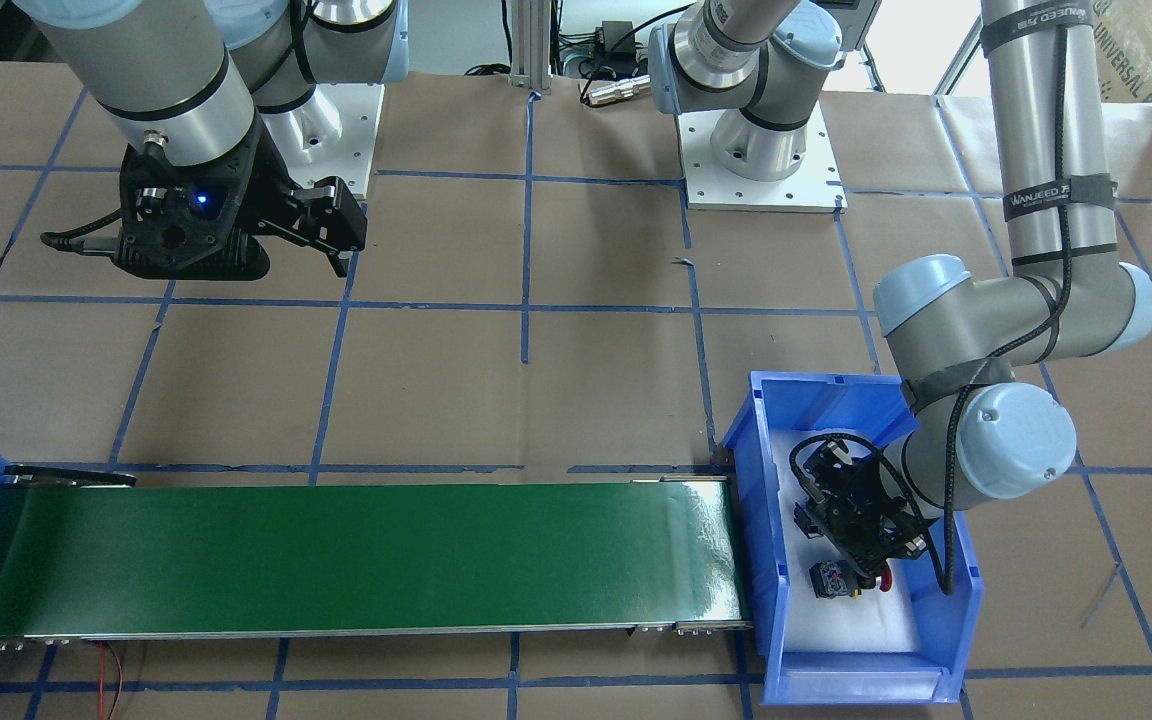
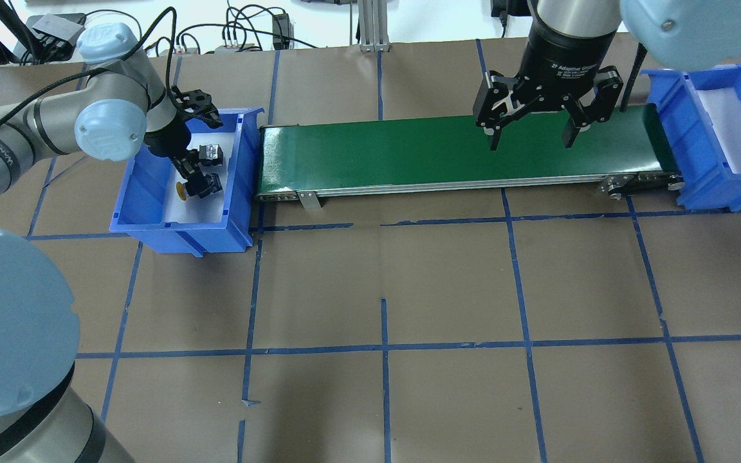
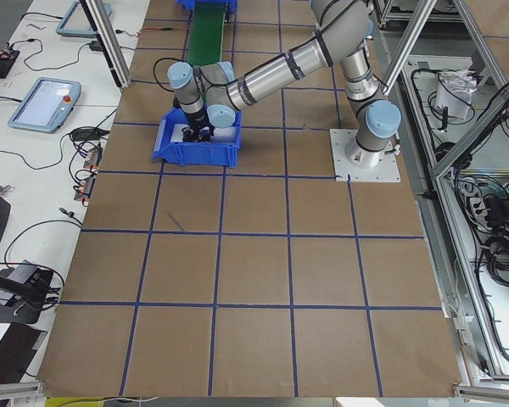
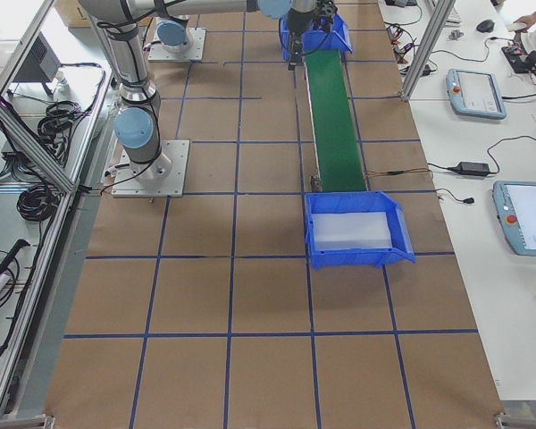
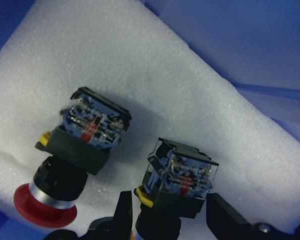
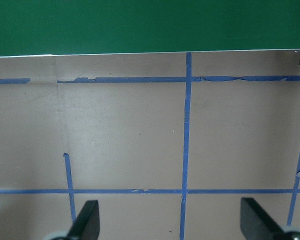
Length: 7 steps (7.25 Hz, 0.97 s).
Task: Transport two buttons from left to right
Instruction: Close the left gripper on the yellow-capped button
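Two buttons lie on white foam in the left blue bin (image 2: 152, 222). In the left wrist view the red button (image 5: 82, 150) lies to the left, its red cap toward the picture's lower left. The yellow button (image 5: 182, 182) lies between my left gripper's (image 5: 167, 212) fingers, which are partly open. Its cap is hidden there but shows in the overhead view (image 2: 181, 191). My right gripper (image 2: 528, 132) is open and empty, hovering over the bare table beside the green conveyor belt (image 2: 409, 151).
A second blue bin (image 2: 698, 186) with a white foam liner stands at the belt's right end. The bin walls stand close around my left gripper. Brown paper with blue tape lines covers the table (image 2: 383, 289).
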Available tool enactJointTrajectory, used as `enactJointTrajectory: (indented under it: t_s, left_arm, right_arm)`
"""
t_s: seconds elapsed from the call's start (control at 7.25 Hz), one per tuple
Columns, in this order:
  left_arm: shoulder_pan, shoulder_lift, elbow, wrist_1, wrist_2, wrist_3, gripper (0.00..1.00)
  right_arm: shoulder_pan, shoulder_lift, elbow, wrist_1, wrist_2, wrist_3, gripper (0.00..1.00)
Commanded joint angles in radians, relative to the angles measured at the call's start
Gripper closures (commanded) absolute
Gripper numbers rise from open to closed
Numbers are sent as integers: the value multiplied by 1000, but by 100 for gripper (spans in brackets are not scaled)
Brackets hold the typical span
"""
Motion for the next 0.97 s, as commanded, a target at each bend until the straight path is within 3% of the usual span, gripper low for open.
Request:
enactJointTrajectory:
  t_s: [0.0, 0.55, 0.69, 0.83]
  left_arm:
    - [0, -3, -7, 1, 0, -1, 34]
    - [0, -4, -24, 4, 2, 2, 34]
    - [0, -4, -22, 4, 0, 4, 38]
    - [3, 3, -10, 4, -4, 2, 67]
  right_arm:
    - [-1, 0, -1, 0, 0, 0, 0]
    - [-1, 0, -1, -3, -1, 0, 0]
    - [-1, 0, 1, -3, -1, 0, 0]
    - [-1, 0, -1, -3, -1, 0, 0]
